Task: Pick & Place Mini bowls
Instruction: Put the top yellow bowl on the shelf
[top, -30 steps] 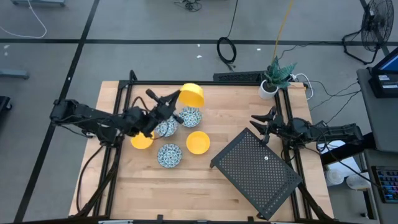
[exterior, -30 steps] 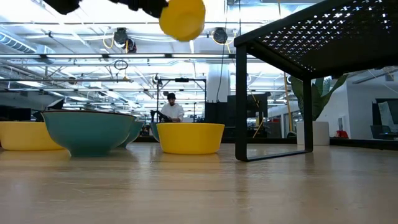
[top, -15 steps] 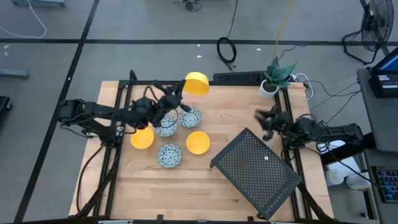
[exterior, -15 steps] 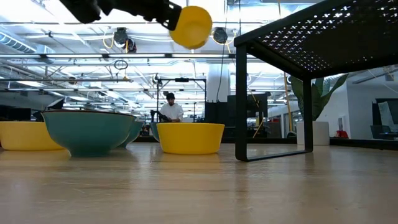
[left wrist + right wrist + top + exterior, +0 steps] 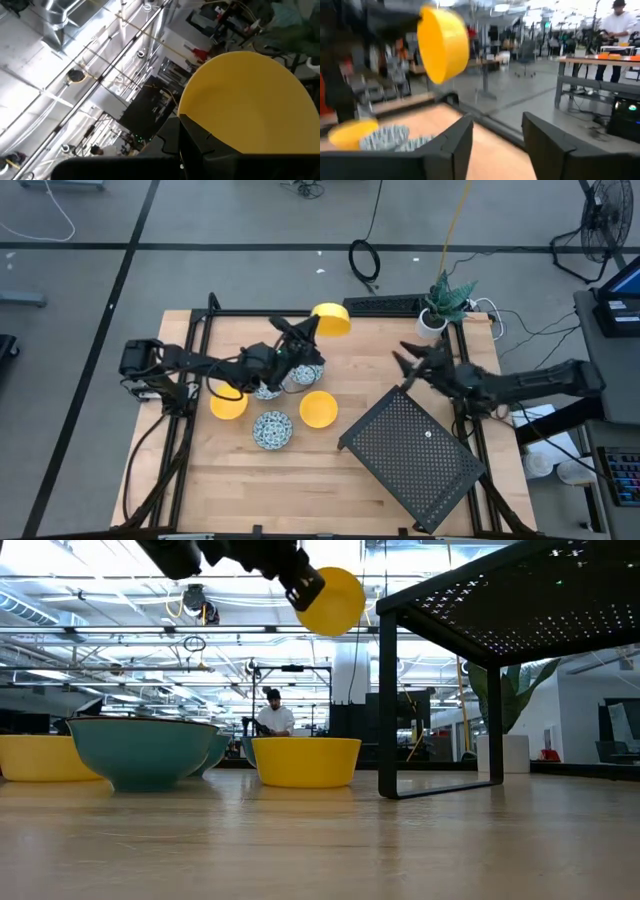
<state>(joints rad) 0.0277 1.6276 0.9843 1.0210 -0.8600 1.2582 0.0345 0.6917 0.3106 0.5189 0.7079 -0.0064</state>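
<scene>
My left gripper (image 5: 310, 332) holds one plain yellow mini bowl (image 5: 331, 320) high over the table's far middle; the same bowl shows in the low view (image 5: 332, 602) and the right wrist view (image 5: 442, 42). Two more yellow bowls (image 5: 228, 404) (image 5: 318, 409) and three blue-and-white patterned bowls (image 5: 272, 429) (image 5: 306, 373) (image 5: 267, 386) stand on their bases on the table. My right gripper (image 5: 408, 364) is open (image 5: 496, 122) in the air to the right of the held bowl, its fingers pointing toward that bowl. My left gripper is shut on the yellow bowl's rim (image 5: 202, 131), at the edge nearest the arm, coming at it level from the table's left. One dark finger (image 5: 200, 145) lies over the wall; the other is shut against it, just outside the rim. The bowl is lifted clear and tipped on its side.
A black perforated metal rack (image 5: 412, 455) stands on the right half of the table, close below my right arm. A white plant pot (image 5: 432, 323) with a green plant sits at the far right corner. Bare wood lies along the near edge (image 5: 300, 495).
My left arm has stretched out and carried the yellow bowl toward the table's right, still lifted. My right gripper has reached toward the left, nearer the held bowl. The bowls on the table have stayed put.
</scene>
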